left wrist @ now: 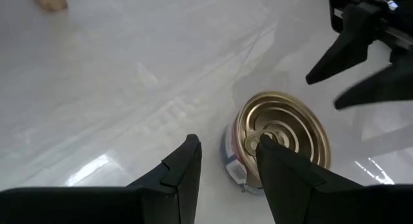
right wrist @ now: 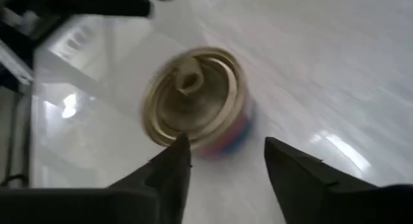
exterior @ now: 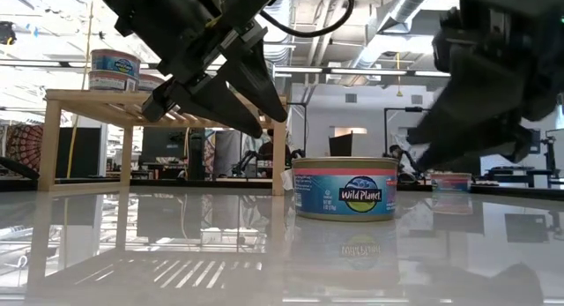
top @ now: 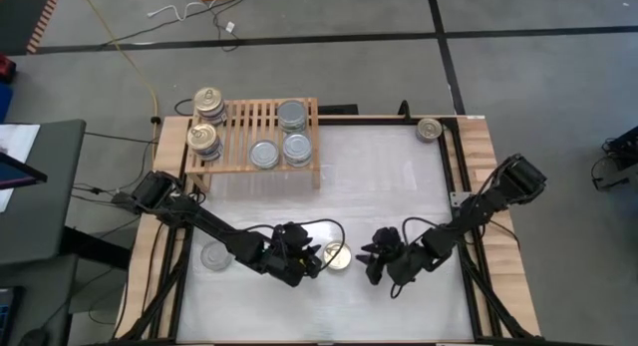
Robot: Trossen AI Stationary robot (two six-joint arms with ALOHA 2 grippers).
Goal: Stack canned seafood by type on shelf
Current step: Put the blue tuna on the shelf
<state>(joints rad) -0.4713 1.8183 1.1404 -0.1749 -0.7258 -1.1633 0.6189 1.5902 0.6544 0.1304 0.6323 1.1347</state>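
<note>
A gold-topped can [top: 337, 255] with a pull tab stands upright on the white table a little in front of its middle, between my two grippers. My left gripper [top: 315, 258] hovers open just to its left, raised above it [exterior: 273, 127]. In the left wrist view the can [left wrist: 282, 130] lies beside one finger, not between the two. My right gripper [top: 375, 258] is open just to the can's right [exterior: 414, 156], its fingers [right wrist: 177, 156] short of the can [right wrist: 193, 98]. The wooden shelf [top: 254, 137] at the far left carries gold-topped stacks [top: 205, 120] and silver-topped cans [top: 289, 137].
A silver-topped can [top: 215, 256] lies on the table beside my left arm. Another can [top: 430, 130] sits at the far right corner. The white surface between the shelf and the grippers is bare. A wooden border [top: 488, 186] frames the table.
</note>
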